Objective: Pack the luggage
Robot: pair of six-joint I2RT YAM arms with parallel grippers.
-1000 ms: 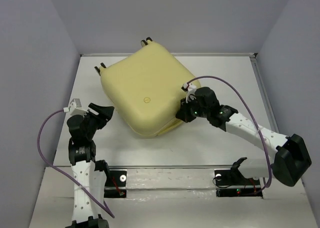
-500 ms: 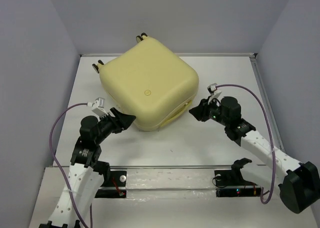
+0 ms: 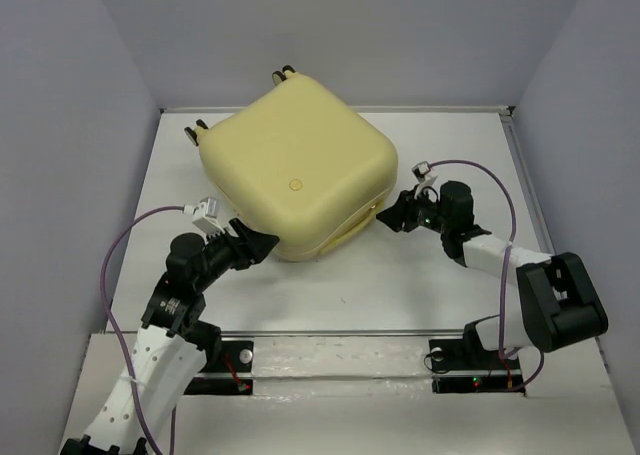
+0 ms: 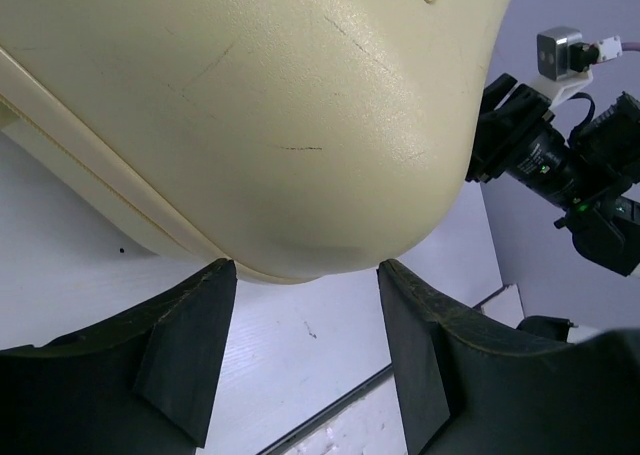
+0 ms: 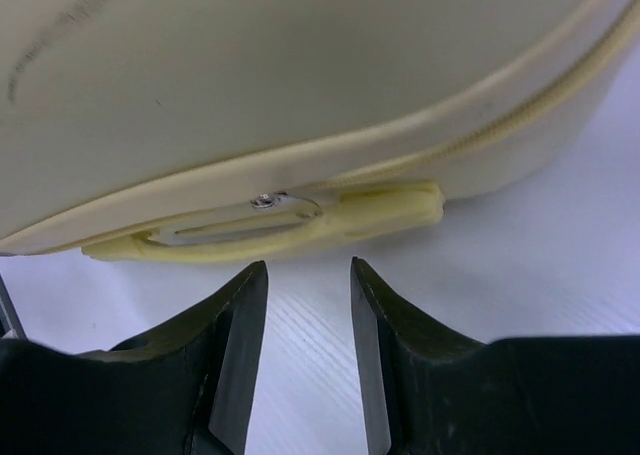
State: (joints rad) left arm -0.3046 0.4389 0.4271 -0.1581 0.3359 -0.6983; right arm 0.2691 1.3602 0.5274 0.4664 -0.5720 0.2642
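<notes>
The luggage [image 3: 295,180] is a large pale yellow hard-shell suitcase, lying closed on the white table with its wheels [image 3: 282,73] toward the back. My left gripper [image 3: 262,242] is open at its near-left corner, fingertips at the shell's rounded edge [image 4: 300,175]. My right gripper [image 3: 388,215] is open at its right side, just short of the yellow handle [image 5: 300,225] and zipper seam. Neither gripper holds anything. The lining is hidden.
Grey walls enclose the table [image 3: 430,155] on the left, back and right. A metal rail [image 3: 340,355] with the arm bases runs along the near edge. My right arm shows in the left wrist view [image 4: 570,165] beyond the suitcase.
The suitcase was pushed back and turned a second ago and now rests still. My left gripper came in to its near corner. My right arm folded back, its gripper staying at the handle.
</notes>
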